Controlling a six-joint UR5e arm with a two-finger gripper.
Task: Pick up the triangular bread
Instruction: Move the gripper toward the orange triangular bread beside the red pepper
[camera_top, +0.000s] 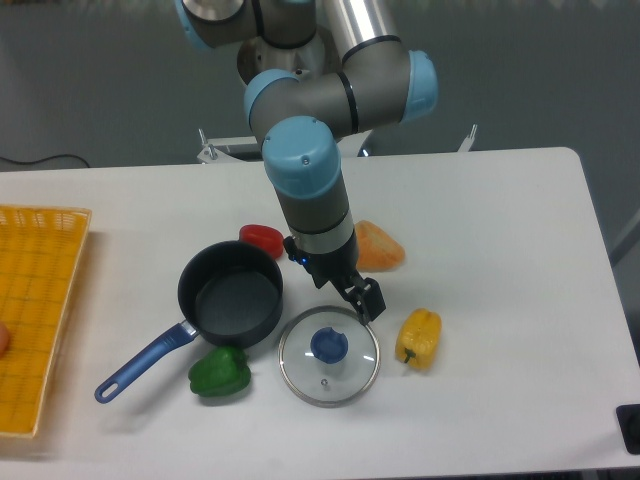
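A white table carries a yellow basket, pot, glass lid, triangular bread, and red, green and yellow peppers.

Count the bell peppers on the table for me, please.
3. A red pepper behind the pot, partly hidden by the arm; a green pepper in front of the pot; a yellow pepper right of the glass lid.

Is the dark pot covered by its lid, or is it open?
Open. The pot shows its bare dark inside, and the glass lid lies flat on the table beside it, knob up.
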